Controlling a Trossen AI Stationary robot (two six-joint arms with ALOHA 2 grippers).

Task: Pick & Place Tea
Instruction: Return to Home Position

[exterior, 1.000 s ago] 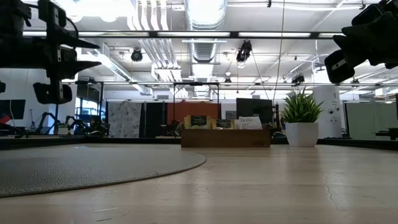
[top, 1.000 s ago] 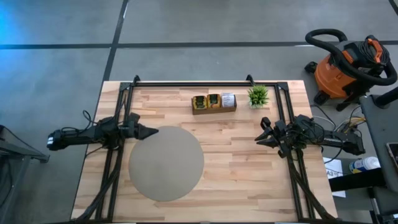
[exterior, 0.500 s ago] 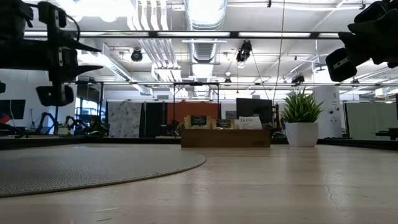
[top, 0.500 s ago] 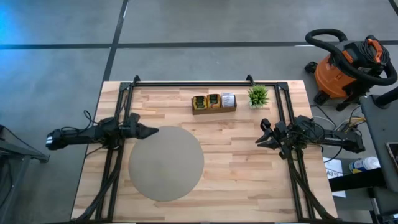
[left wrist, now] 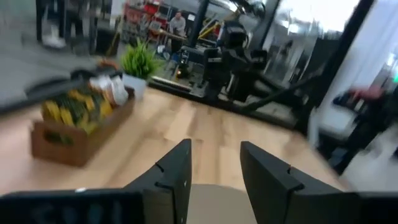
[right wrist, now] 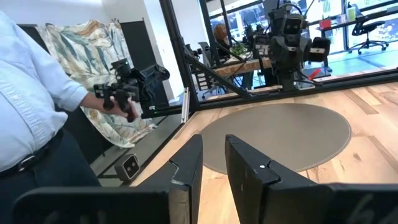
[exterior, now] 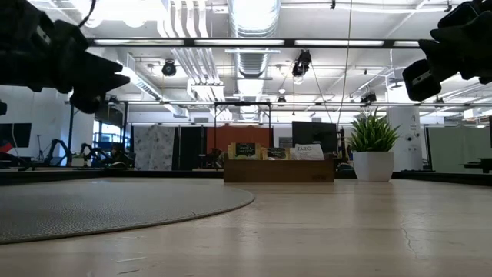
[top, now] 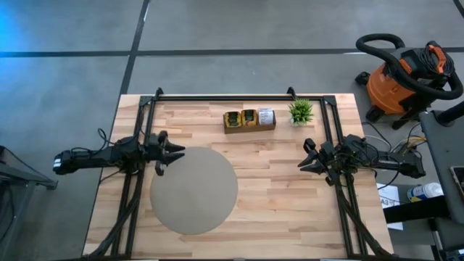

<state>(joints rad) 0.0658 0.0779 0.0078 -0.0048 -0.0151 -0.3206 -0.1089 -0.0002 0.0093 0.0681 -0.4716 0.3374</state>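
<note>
From above we find the tea [top: 249, 117] filed in the wooden tray [top: 250, 129], well beyond the left gripper [top: 174, 151] and right gripper [top: 305, 157], parked wide apart, we judge, because sorting is done. From low down, no sachet lies beneath either gripper. Both wrist views show fingers parted and empty, the left fingers [left wrist: 177, 177] facing the right arm, the right fingers [right wrist: 186, 171] facing the round mat [right wrist: 280, 134].
</note>
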